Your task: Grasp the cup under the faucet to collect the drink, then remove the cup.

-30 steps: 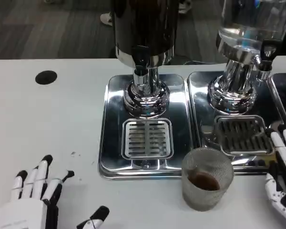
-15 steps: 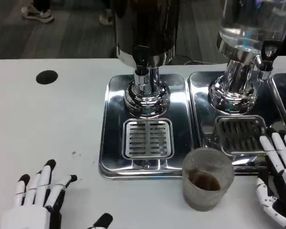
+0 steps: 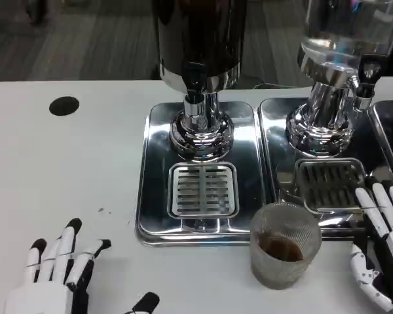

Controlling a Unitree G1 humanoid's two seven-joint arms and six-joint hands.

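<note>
A ribbed clear cup (image 3: 284, 245) with a little dark drink in its bottom stands upright on the white table, just in front of the steel drip trays. The dark dispenser's faucet (image 3: 194, 90) hangs over the left tray's grate (image 3: 202, 190), with nothing beneath it. My right hand (image 3: 380, 252) is at the frame's right edge beside the cup, fingers spread and apart from it, holding nothing. My left hand (image 3: 56, 278) lies at the bottom left with its fingers spread, far from the cup.
A second dispenser with clear liquid (image 3: 344, 33) stands over the right drip tray (image 3: 327, 183). A round black hole (image 3: 63, 106) marks the table at the far left. Bare table lies between my left hand and the trays.
My left hand has shifted slightly right. My right hand has shifted slightly left and down beside the cup. The cup has not moved.
</note>
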